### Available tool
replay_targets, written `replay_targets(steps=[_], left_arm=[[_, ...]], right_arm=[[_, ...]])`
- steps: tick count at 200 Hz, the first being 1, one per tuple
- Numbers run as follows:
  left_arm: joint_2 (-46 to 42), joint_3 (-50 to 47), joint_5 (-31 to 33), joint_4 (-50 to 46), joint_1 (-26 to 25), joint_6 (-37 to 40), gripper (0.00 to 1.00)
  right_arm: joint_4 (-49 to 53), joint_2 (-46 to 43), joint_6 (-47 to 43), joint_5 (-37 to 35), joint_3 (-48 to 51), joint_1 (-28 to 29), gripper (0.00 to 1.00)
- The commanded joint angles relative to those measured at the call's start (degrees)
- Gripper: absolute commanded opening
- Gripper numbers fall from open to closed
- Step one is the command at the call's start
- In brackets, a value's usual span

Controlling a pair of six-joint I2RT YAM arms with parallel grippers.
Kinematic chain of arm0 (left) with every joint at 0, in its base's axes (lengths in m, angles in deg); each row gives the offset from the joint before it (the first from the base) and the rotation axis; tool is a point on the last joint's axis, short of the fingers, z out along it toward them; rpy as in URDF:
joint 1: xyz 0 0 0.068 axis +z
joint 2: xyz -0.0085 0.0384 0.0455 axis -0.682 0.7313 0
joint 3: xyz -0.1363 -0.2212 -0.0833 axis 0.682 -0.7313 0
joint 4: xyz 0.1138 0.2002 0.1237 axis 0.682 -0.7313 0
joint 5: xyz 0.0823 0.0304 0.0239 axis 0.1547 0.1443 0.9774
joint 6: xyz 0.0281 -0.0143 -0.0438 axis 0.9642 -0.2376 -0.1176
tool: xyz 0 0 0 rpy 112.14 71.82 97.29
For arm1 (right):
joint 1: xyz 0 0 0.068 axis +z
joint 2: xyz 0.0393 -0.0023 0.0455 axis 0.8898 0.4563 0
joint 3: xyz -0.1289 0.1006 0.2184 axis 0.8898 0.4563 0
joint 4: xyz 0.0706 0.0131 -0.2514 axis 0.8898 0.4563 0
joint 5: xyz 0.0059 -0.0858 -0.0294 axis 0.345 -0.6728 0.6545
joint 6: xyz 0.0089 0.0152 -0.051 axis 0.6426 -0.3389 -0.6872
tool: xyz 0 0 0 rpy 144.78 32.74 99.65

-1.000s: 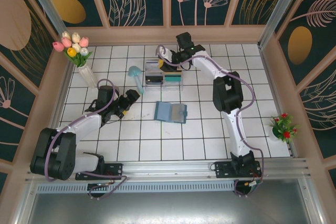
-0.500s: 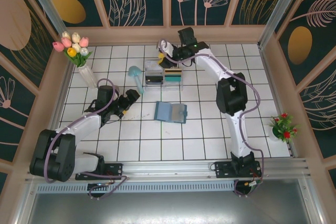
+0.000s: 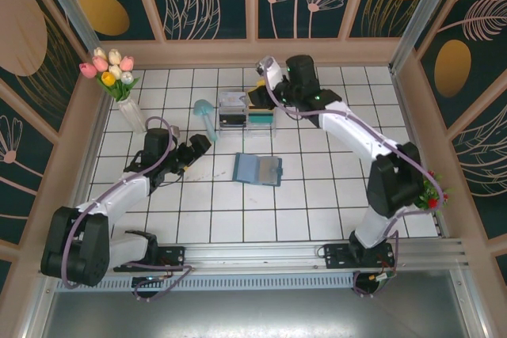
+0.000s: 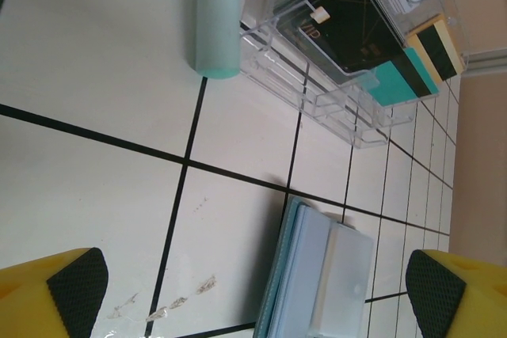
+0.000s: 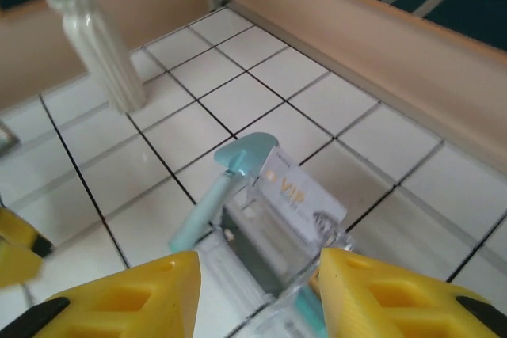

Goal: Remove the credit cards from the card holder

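Right arm's elbow has swung out wide and the right gripper (image 5: 257, 275) has come up off the clear box (image 3: 247, 112), jaws apart and empty. I'd lift straight up so it doesn't clip the standing cards. Box holds the credit cards (image 4: 348, 25) (white, dark, teal, yellow), while the card holder (image 3: 258, 169) lies open on the tiled table (image 3: 317, 211), with the left gripper (image 3: 196, 146) gaping wide nearby.
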Motion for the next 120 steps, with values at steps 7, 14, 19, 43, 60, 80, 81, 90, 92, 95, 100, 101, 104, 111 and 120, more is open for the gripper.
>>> replay_targets(steps=[7, 14, 19, 43, 60, 80, 81, 90, 92, 95, 100, 101, 104, 111, 120], left_arm=[[-0.8, 1.7, 1.4, -1.7, -3.3, 1.8, 0.97], [-0.7, 2.0, 2.0, -1.8, -4.5, 1.9, 0.96], [-0.5, 2.1, 2.5, -1.7, -5.4, 1.8, 0.96], [0.0, 3.0, 4.7, -1.5, -9.5, 1.5, 0.92], [-0.1, 3.3, 4.4, -0.3, -11.4, 0.4, 0.88], [-0.3, 3.3, 2.7, 2.2, -13.5, -1.0, 0.82], [-0.3, 3.4, 2.6, 2.3, -13.6, -1.1, 0.82], [0.0, 3.8, 2.6, 2.6, -14.8, -1.2, 0.81], [0.1, 4.0, 2.6, 2.6, -15.0, -1.2, 0.81], [0.3, 4.2, 2.6, 2.5, -15.4, -1.1, 0.80], [0.8, 4.6, 2.6, 2.4, -15.9, -1.1, 0.78], [0.8, 4.6, 2.7, 2.4, -16.0, -1.1, 0.78], [1.1, 4.8, 2.7, 2.3, -16.3, -1.1, 0.77], [1.7, 5.3, 2.9, 2.2, -17.1, -1.0, 0.75], [2.6, 5.7, 3.1, 2.2, -18.1, -0.9, 0.73]], right_arm=[[-0.6, -9.7, 28.3, -12.4, 9.9, 0.0, 0.52], [2.9, -10.9, 32.7, -12.9, 11.0, -0.1, 0.53], [5.1, -11.7, 34.4, -12.5, 11.7, -0.1, 0.53], [6.4, -17.1, 43.0, -11.3, 20.8, 1.9, 0.54], [4.0, -21.2, 49.1, -9.5, 27.9, 3.3, 0.60], [1.7, -22.4, 53.8, -5.4, 32.9, 4.1, 0.67], [1.6, -22.4, 54.0, -5.2, 33.1, 4.2, 0.67], [0.0, -22.2, 55.4, -3.7, 35.0, 5.0, 0.69], [-0.3, -22.1, 55.7, -3.7, 35.3, 5.2, 0.69], [-0.7, -22.0, 56.4, -3.7, 35.8, 5.5, 0.69], [-1.2, -21.7, 57.3, -4.0, 36.5, 5.9, 0.69], [-1.4, -21.6, 57.4, -4.0, 36.7, 6.0, 0.69], [-1.6, -21.3, 57.9, -4.1, 37.0, 6.2, 0.69], [-2.2, -20.5, 58.9, -4.0, 37.8, 6.5, 0.69], [-2.7, -19.5, 59.9, -3.8, 38.4, 6.7, 0.68]])
